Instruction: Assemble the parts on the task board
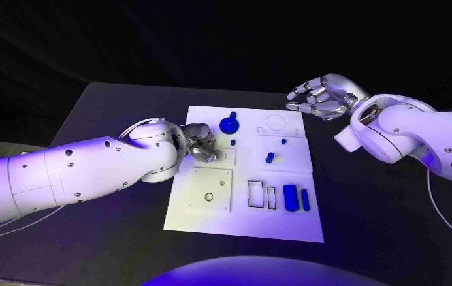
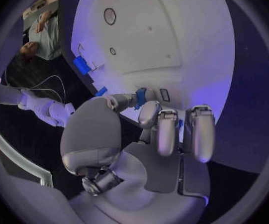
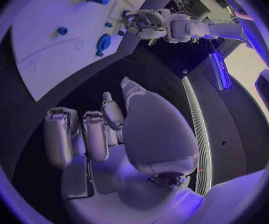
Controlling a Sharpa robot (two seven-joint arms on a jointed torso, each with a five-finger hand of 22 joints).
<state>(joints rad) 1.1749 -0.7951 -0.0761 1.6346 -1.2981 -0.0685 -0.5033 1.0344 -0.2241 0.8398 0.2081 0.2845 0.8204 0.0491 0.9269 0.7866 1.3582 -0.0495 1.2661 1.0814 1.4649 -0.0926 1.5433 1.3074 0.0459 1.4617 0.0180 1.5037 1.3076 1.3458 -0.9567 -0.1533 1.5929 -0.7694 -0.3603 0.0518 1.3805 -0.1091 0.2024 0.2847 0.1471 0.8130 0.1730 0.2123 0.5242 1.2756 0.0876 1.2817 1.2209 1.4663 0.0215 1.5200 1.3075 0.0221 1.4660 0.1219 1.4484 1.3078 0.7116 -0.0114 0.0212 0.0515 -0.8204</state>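
At the middle-left part of the task board (image 1: 247, 227), over its left edge, the left robot hand (image 1: 200, 142) hovers with fingers curled; whether they pinch anything I cannot tell. Just beside its fingertips lies a small blue part (image 1: 232, 142), and a little beyond that the round blue part (image 1: 229, 125). Two blue bars (image 1: 296, 198) stand side by side toward the board's near-right, long axes running away from the robot. Off the board's far-right corner, above the desk (image 1: 113, 110), the right robot hand (image 1: 322, 98) hangs loosely curled, holding nothing, so the left is nearer
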